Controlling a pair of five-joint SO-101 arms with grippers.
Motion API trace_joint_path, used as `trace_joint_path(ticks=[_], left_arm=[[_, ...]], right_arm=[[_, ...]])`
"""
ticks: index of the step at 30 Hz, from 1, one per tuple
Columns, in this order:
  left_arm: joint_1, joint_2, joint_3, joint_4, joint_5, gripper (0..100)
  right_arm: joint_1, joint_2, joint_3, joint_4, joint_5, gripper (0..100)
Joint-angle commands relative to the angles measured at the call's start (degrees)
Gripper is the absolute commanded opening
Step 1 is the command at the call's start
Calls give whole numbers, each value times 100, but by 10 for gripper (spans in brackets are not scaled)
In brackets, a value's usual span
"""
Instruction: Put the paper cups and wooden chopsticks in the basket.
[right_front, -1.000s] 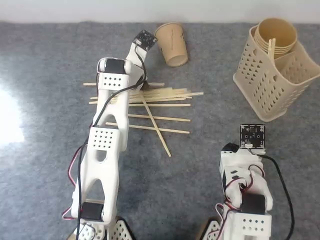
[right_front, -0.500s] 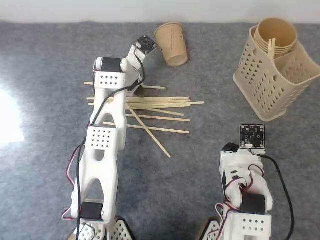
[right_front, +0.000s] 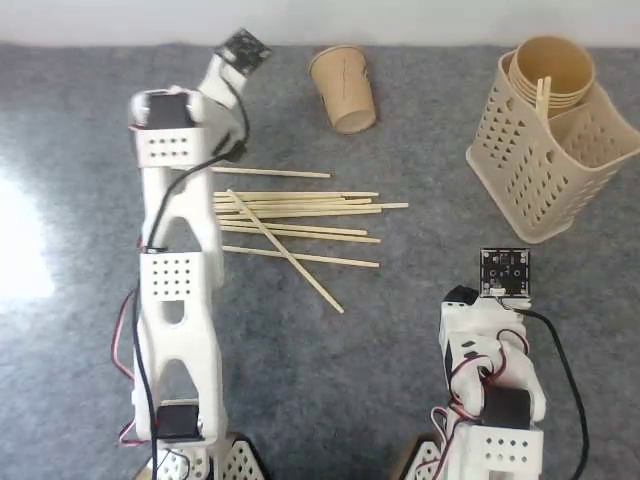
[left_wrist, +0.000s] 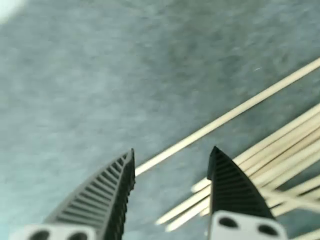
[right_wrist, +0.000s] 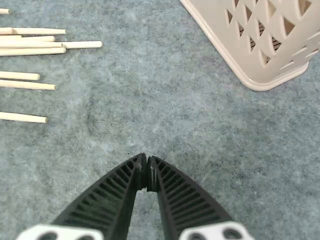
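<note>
Partly done, judging by the layout. At left: left gripper (left_wrist: 173, 150), jaws spread wide and empty, over the left ends of the wooden chopsticks (right_front: 300, 205). Loose across the middle of the grey mat (right_front: 80, 330), one crossing the rest diagonally, all yet to go in. Farther back: lone paper cup (right_front: 345, 90) on its side, also left. Far right: basket (right_front: 520, 175), already holding stacked cups (right_front: 550, 60) and a chopstick (right_front: 543, 98). Near right: right gripper (right_wrist: 147, 159), closed on nothing. Nothing blocking the way to the basket.
</note>
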Motion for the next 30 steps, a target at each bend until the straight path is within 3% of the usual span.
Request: trace_joint_path(ticks=[1,7,11,16,30], left_arm=[[-246,-809,356,193,-1389,232],[-88,-1934,3160,185,-2734,231],[316,-3095,5077,158,-3244,171],[580,-4018,6642,-642,-3279,123],[862,-4387,8989,-2919,-3024,219]], right_arm=[[-48,-92,97,31,88,9],[-48,-92,97,4,88,9],[-48,-92,97,-4,88,9],[-48,-92,97,4,88,9],[-40,-92,97,22,88,9]])
